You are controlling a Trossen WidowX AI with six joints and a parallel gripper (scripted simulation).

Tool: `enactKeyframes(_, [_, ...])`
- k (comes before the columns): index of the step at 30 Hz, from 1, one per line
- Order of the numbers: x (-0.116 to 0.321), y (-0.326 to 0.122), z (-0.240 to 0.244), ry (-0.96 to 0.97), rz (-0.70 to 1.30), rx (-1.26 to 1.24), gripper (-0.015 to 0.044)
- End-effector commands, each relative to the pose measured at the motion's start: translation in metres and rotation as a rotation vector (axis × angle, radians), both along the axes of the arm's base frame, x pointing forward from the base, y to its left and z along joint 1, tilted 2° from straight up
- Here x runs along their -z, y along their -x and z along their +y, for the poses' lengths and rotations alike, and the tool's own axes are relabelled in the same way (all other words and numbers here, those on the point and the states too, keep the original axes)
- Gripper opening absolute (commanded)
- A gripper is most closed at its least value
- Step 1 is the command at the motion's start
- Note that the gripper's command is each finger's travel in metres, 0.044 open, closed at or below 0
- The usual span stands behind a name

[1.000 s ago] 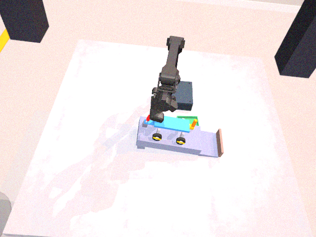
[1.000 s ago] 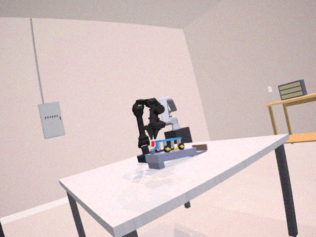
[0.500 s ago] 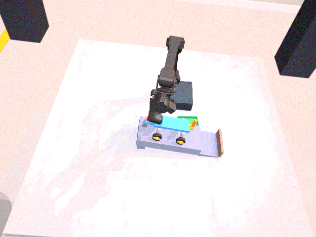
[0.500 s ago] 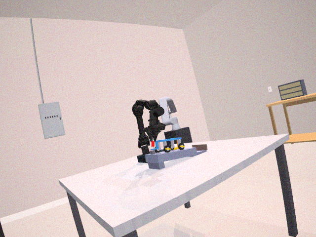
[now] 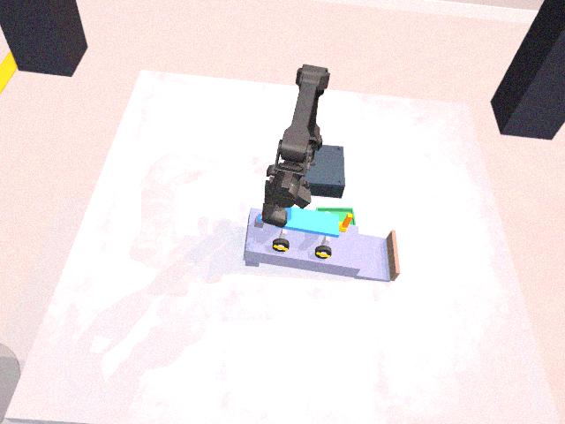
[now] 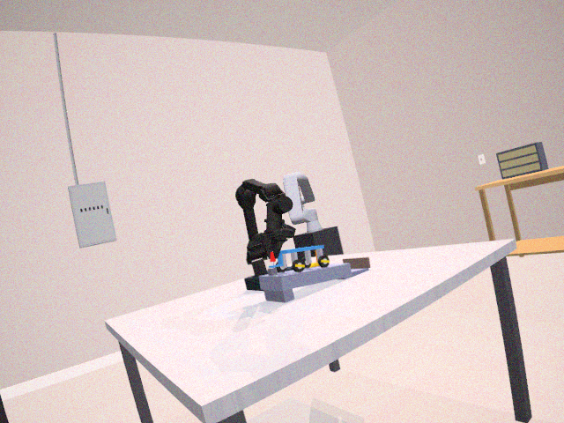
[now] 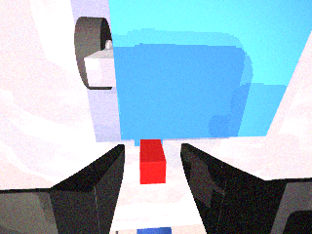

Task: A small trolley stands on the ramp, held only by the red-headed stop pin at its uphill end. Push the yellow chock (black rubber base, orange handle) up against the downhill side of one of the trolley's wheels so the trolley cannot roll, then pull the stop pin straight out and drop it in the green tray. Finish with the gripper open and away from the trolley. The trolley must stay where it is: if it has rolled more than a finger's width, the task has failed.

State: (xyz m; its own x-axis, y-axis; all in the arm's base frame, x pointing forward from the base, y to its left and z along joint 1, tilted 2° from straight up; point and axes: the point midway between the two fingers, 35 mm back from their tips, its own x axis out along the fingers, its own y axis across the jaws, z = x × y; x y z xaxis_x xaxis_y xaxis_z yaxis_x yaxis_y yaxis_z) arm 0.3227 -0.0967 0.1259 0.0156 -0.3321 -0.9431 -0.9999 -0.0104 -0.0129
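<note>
The blue trolley (image 5: pixel 314 222) (image 6: pixel 301 249) (image 7: pixel 180 93) stands on the lilac ramp (image 5: pixel 310 263) (image 6: pixel 314 276) (image 7: pixel 105 128). The red-headed stop pin (image 6: pixel 272 257) (image 7: pixel 152 168) stands upright at its uphill end. My gripper (image 5: pixel 274 216) (image 7: pixel 153 149) is partly open above that end. In the wrist view the red head shows between the two fingers, with a gap on each side. The chock (image 5: pixel 346 223) is on the ramp at the trolley's downhill end, on the far side; whether it touches a wheel is hidden. The green tray (image 5: pixel 335 208) is behind the ramp, partly hidden by the trolley.
A brown end board (image 5: pixel 393 255) (image 6: pixel 356 263) closes the ramp's downhill end. A dark box (image 5: pixel 327 170) (image 6: pixel 318 241) stands behind the tray, near the arm. A pale grey device (image 6: pixel 298 200) rises behind the arm in the exterior view.
</note>
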Motion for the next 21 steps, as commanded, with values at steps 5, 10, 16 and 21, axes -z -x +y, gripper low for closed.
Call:
enactKeyframes(5, [0.0131, 0.0014, -0.0048, 0.002, 0.010, -0.002, 0.0190])
enactKeyframes(10, [0.0109, 0.0010, -0.0041, 0.000, 0.003, 0.001, 0.0164])
enactKeyframes(16, [0.0109, 0.0010, -0.0041, 0.000, 0.003, 0.001, 0.0045])
enactKeyframes(21, [0.0109, 0.0010, -0.0041, 0.000, 0.003, 0.001, 0.0012])
